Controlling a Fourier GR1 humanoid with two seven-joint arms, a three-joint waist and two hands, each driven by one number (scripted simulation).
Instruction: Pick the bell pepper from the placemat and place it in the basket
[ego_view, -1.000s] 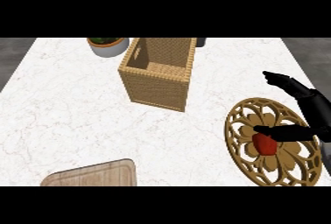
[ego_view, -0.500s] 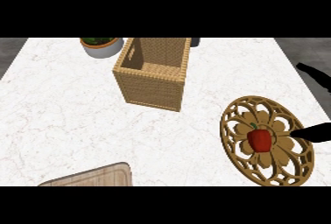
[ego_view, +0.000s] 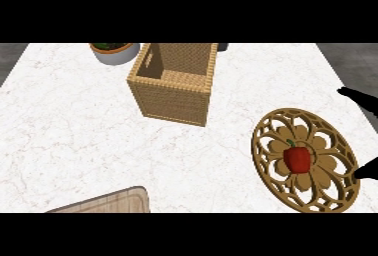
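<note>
Red bell pepper (ego_view: 297, 159) lies at ctr of round openwork placemat (ego_view: 304, 160), stem toward 11 o'clock, nothing touching it. Right hand (ego_view: 365, 170) barely in view at right edge, approx 4 o'clock from pepper, apart from it; only dark tip over mat's rim shows, another dark bit higher up at 2 o'clock. Fingers spread or curled: can't tell. Wicker basket (ego_view: 173, 85) stands at 10 o'clock from pepper, well apart, on marble counter (ego_view: 74, 135). Potted plant (ego_view: 113, 51) beyond basket. Wooden board (ego_view: 103, 204) at lower edge, approx 8 o'clock.
</note>
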